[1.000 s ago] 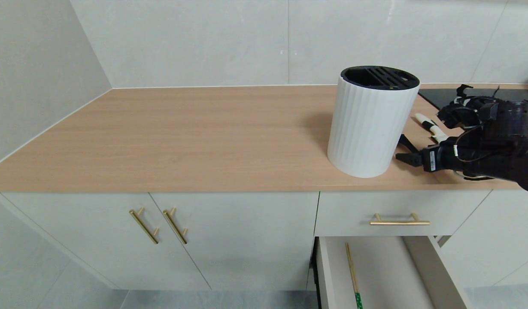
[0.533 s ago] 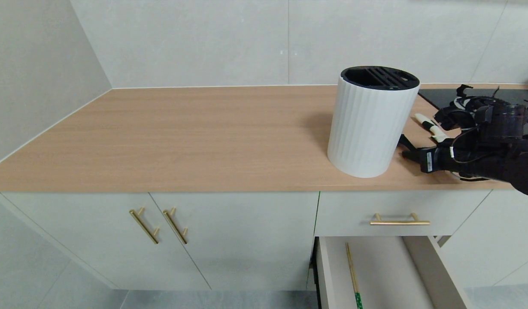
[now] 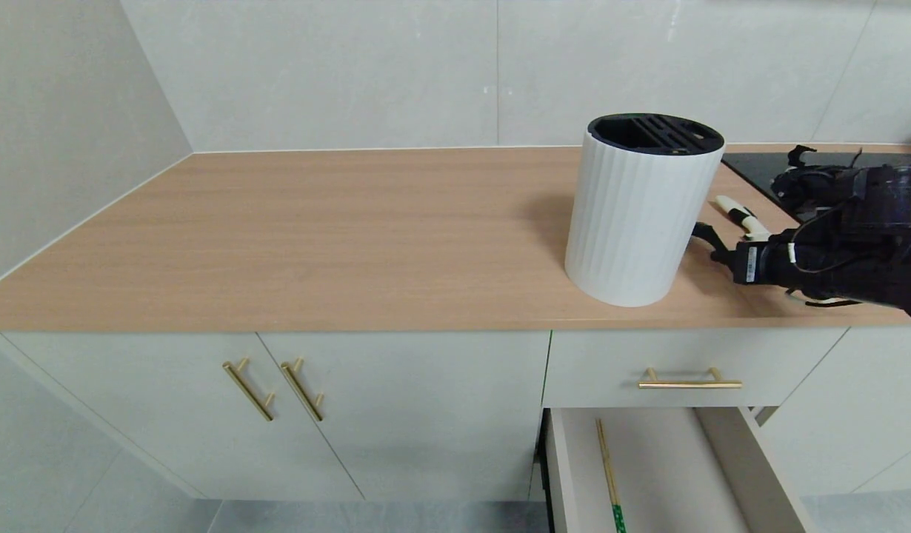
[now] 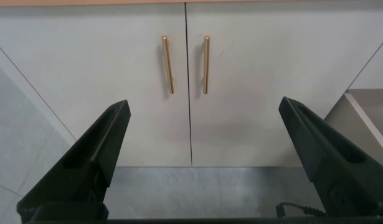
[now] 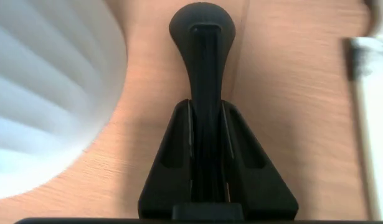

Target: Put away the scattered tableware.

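A wooden countertop [image 3: 352,237] is bounded by pale tiled wall [image 3: 352,74] at the back and on the left, and a black hob [image 3: 789,166] is set into its far right corner. A white ribbed holder [image 3: 633,222] with a black slotted top is stood upright toward the right, near the front edge. The long stretch of counter left of it is left bare.

The right gripper [image 3: 722,255] is held low over the counter just right of the holder, its fingers clenched on a black round-ended handle [image 5: 203,31] that is pointed at the holder's base. A white-handled utensil [image 3: 741,217] is laid on the counter just behind this gripper.

Under the counter, a shut drawer is seen above an open drawer [image 3: 744,466], in which chopsticks [image 3: 608,466] are laid near the left wall.

The left gripper [image 4: 203,155] is held low before the cabinet doors [image 4: 191,81], fingers spread wide, nothing grasped.
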